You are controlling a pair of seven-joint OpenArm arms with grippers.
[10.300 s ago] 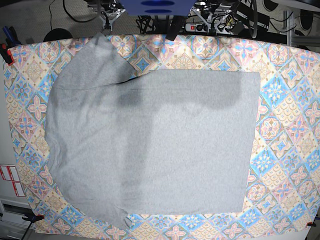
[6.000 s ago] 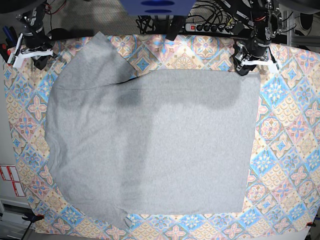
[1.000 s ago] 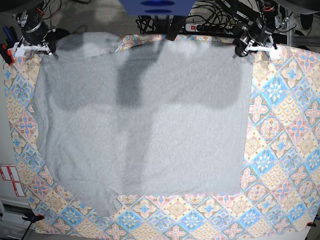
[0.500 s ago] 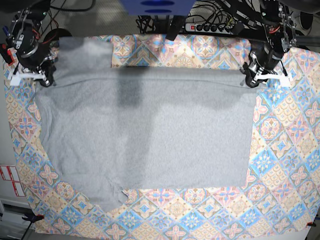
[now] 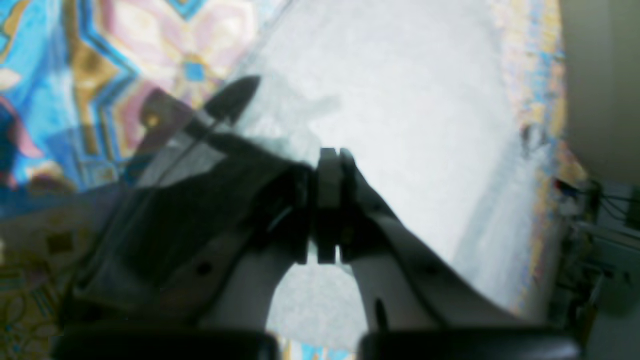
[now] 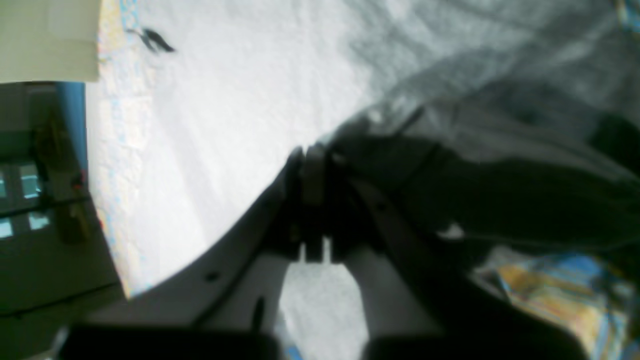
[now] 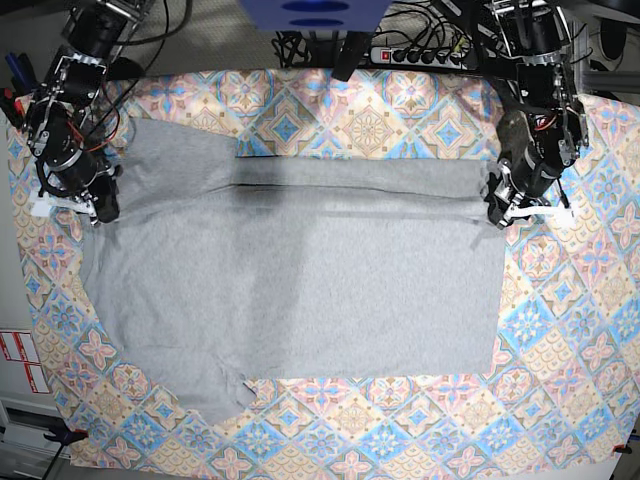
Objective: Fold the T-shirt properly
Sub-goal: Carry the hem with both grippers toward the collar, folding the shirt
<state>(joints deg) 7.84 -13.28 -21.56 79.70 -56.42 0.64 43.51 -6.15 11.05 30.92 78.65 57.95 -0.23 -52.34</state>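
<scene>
T-shirt [image 7: 300, 270] lay spread, plain grey side up, across the middle of the bench on the floral-tile tablecloth [image 7: 590, 330], its far portion doubled toward the near side. Left claw [image 7: 497, 212] was clamped fully closed on the shirt's edge at the base view's right. Right claw [image 7: 98, 208] was likewise pinched tight on the opposite edge, fabric bunched between its fingers [image 6: 312, 170].

Both wrist views blurred; perhaps T-shirt [image 5: 400, 100] cloth between jaws.
</scene>
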